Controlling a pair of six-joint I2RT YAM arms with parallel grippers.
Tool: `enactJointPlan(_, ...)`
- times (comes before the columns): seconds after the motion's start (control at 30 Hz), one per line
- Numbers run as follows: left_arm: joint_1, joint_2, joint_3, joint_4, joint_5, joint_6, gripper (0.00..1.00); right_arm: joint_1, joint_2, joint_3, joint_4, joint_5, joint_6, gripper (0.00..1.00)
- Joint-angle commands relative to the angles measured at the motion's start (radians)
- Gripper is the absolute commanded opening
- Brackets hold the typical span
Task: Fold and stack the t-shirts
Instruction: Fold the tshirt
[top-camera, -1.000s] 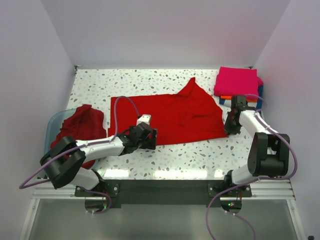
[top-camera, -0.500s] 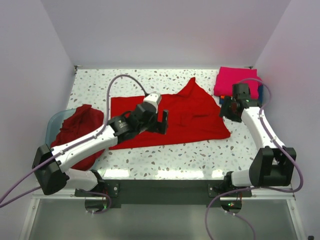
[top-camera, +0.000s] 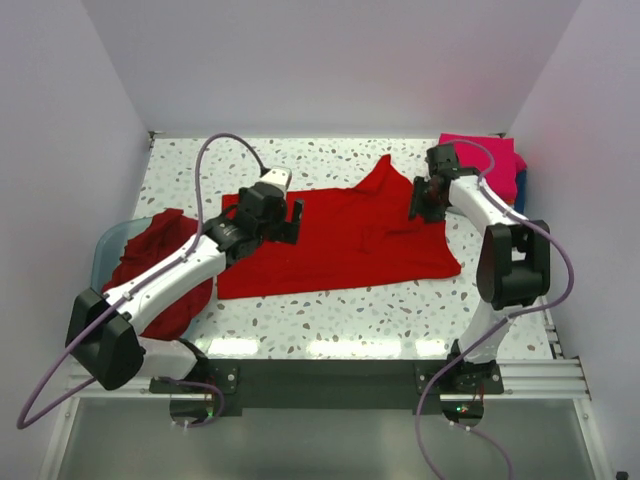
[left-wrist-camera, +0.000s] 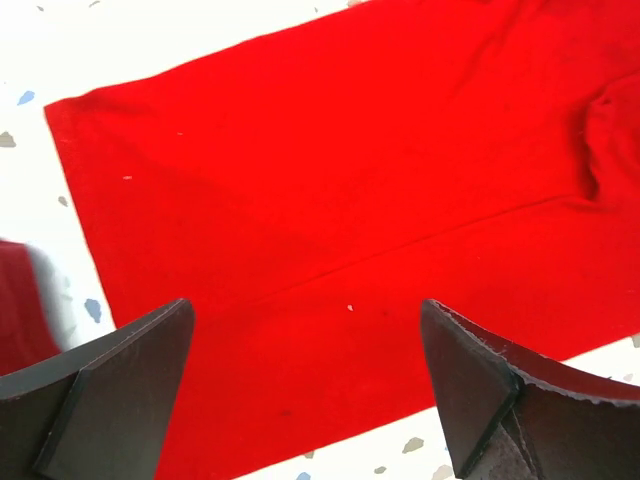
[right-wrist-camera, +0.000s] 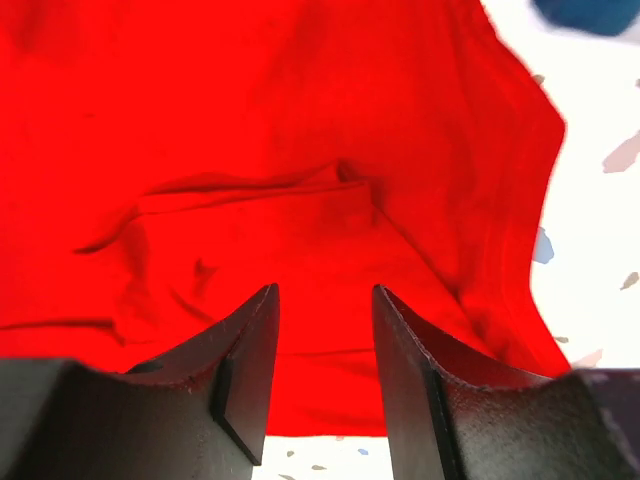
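Observation:
A bright red t-shirt (top-camera: 340, 240) lies spread flat across the middle of the table, with one sleeve peaking toward the back (top-camera: 385, 175). My left gripper (top-camera: 291, 220) hovers over its left part, jaws wide open and empty; in the left wrist view the red t-shirt (left-wrist-camera: 350, 180) fills the space beneath the left gripper (left-wrist-camera: 305, 400). My right gripper (top-camera: 418, 208) hangs over the shirt's right side by the sleeve, open, with mostly red cloth (right-wrist-camera: 300, 150) seen below the right gripper (right-wrist-camera: 325, 340). A folded pink t-shirt (top-camera: 488, 160) tops a stack at the back right.
A translucent teal tub (top-camera: 108, 248) at the left edge holds a crumpled dark red shirt (top-camera: 160, 255). Blue cloth (top-camera: 520, 187) shows under the pink stack. White walls close in the table on three sides.
The left arm swung from the shirt's near edge up and back over its left part. The right arm moved from the near right corner back to the sleeve, and its jaws opened.

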Motion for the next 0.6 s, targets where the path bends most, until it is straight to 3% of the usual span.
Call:
enactJointPlan(0.0,0.012,-0.069,0.007,0.088,-0.066,0.044,1.0,-0.001,0.031,0.037,0.038,-0.026,0.001,0.45)
enactJointPlan(0.57,0.018,-0.069,-0.024,0.064,-0.039,0.021,1.0,-0.001,0.122,-0.022,0.138,0.034,0.004,0.43)
